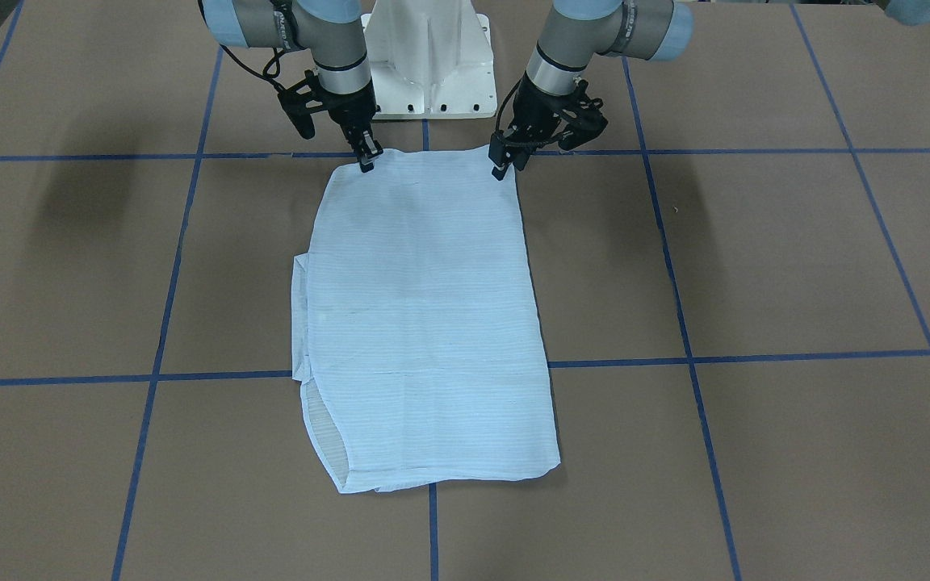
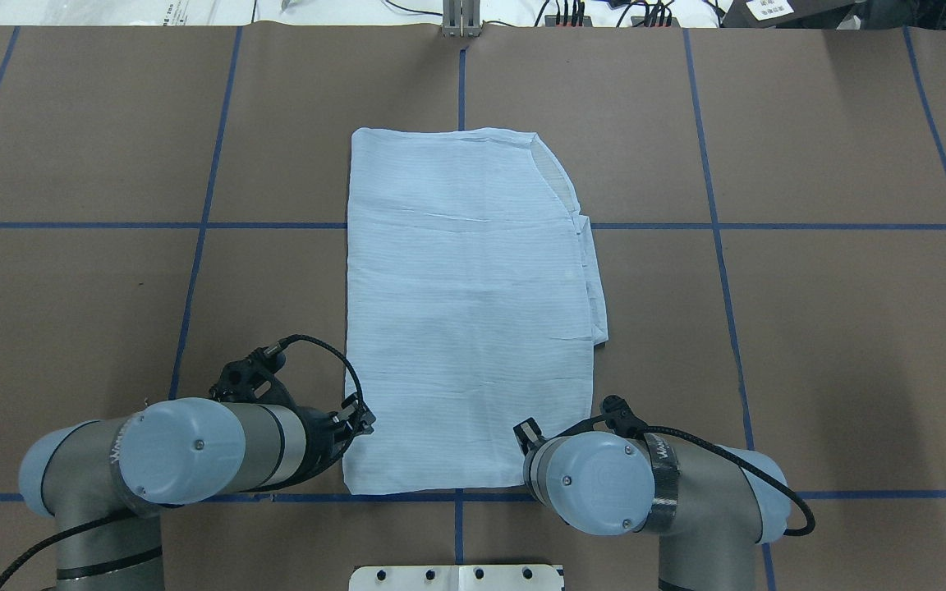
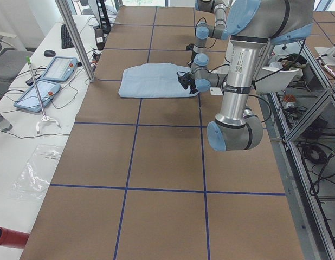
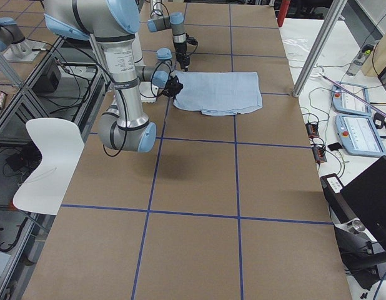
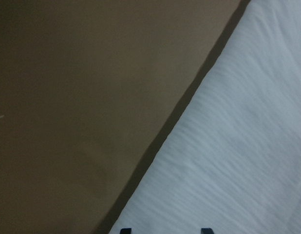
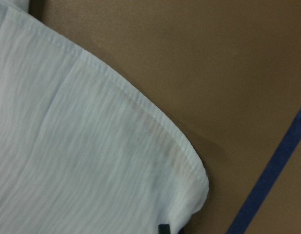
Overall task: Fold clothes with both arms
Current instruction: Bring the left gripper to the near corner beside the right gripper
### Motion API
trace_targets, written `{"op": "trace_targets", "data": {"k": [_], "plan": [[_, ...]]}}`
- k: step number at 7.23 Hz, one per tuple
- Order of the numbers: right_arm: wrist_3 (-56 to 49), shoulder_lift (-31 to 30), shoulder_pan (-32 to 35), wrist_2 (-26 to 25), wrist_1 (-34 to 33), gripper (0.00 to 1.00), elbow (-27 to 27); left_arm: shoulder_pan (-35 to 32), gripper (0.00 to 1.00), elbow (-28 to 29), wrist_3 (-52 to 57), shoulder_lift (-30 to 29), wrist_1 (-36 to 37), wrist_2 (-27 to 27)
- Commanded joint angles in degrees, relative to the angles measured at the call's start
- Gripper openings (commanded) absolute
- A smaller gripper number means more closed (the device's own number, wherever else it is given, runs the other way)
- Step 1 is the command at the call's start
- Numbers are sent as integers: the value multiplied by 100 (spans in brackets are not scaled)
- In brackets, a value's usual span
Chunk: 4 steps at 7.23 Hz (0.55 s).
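Left pincer (image 1: 505, 168) and right pincer (image 1: 366, 164) at shirt (image 1: 425, 323) corners, brown table (image 1: 756, 266) all round.

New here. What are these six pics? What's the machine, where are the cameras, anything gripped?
The machine is two jointed robot arms, a left arm and a right arm, on a white pedestal at a brown table marked with blue tape. One picture faces the robot from across the table, one looks down from behind it, two look along the table from its ends, and two are close-ups from wrist cameras. A pale-blue shirt, folded into a rough rectangle, lies flat in the middle. Each arm's black two-finger gripper sits at a corner nearest the robot. The left gripper has its fingertips apart over the cloth, so it holds nothing. Whether the right gripper has pinched its corner I cannot tell.
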Motion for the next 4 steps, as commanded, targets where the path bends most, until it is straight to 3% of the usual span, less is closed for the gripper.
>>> {"op": "trace_targets", "data": {"k": [1,4], "plan": [[0,-7,0,0,0,0,1,238,56,-11,-80,23,192,22],[0,-7,0,9,0,0,1,405,52,51,-151,23,183,22]]}}
